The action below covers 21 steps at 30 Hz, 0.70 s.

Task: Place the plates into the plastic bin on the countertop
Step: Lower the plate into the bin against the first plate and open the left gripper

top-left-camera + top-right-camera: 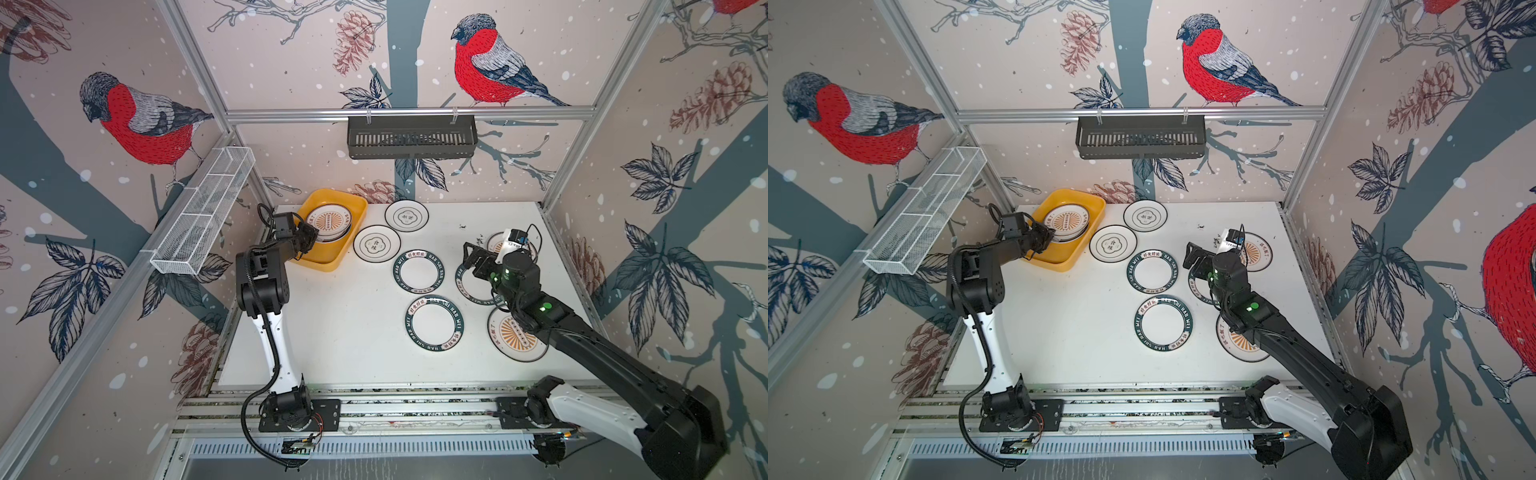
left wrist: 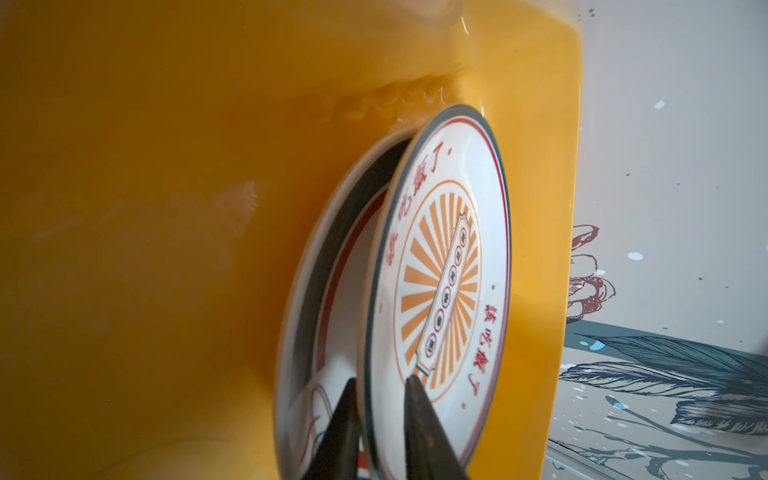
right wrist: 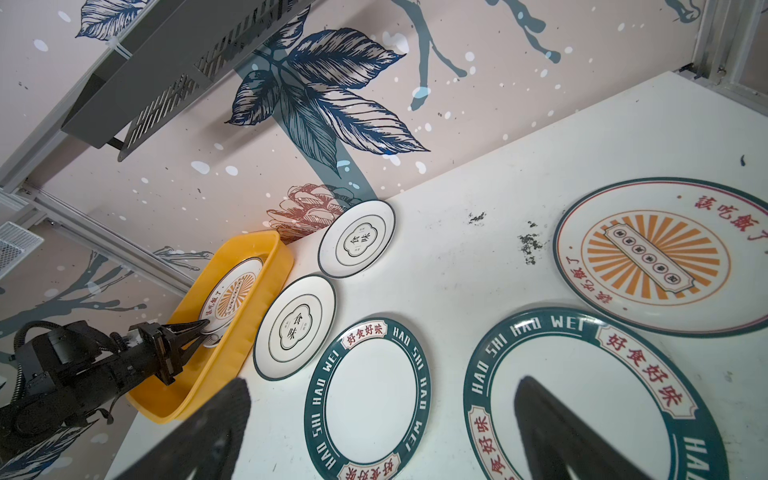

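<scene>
left gripper is inside the plastic bin, jaws parted a little astride the rim of a sunburst plate; a gap shows beside the rim, so it reads as released, not clamped; that plate lies tilted on a second plate in the bin, so I count two of nine in; bin sits at the far-left corner of the countertop, long axis roughly front-to-back, left arm clearly the nearer one; right gripper hangs spread wide and empty over the right half of the counter; relation that matters: in the right wrist view its fingers bracket the rim of a green-rimmed plate, one finger over the plate's white centre, the other out past the neighbouring green-rimmed plate; so the target lies just below the claw, a bit toward the right arm's own base; plates are round, no long axis, any rim point works; bin is well apart from it, across the counter to the far left; my read: right arm should drop and pinch that rim, then carry it over; left arm must clear the bin mouth first or the two will crowd; flat plate on a flat top gives a thin rim to catch, so slip risk.
</scene>
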Motion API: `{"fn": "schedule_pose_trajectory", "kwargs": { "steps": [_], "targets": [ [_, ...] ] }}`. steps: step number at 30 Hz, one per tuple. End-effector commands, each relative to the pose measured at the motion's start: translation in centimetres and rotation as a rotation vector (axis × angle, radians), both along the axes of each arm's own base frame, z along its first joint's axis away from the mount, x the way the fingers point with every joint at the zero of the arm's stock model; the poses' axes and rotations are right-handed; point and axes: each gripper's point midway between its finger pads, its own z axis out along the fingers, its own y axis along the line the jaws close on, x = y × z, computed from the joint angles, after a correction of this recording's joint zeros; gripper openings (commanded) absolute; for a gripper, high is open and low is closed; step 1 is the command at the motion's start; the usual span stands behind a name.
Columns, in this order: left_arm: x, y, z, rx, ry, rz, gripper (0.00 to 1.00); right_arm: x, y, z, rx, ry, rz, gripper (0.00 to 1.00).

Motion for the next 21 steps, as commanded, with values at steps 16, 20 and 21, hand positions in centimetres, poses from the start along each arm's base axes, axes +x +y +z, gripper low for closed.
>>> {"fn": "schedule_pose_trajectory", "kwargs": {
  "steps": [16, 20, 21],
  "targets": [
    [-1.4, -0.7, 1.5, 0.097, 0.039, -0.059, 0.6, -0.3, 0.0, 0.6, -0.049, -0.03, 0.031, 1.0],
    [-1.9, -1.0, 1.6, 0.124, 0.067, -0.082, 0.63, -0.8, 0.2, 1.0, -0.05, -0.05, 0.061, 1.0],
    [-2.1, -1.0, 1.6, 0.134, 0.071, -0.085, 0.64, -0.9, 0.1, 1.0, -0.05, -0.055, 0.063, 1.0]
  ]
}}
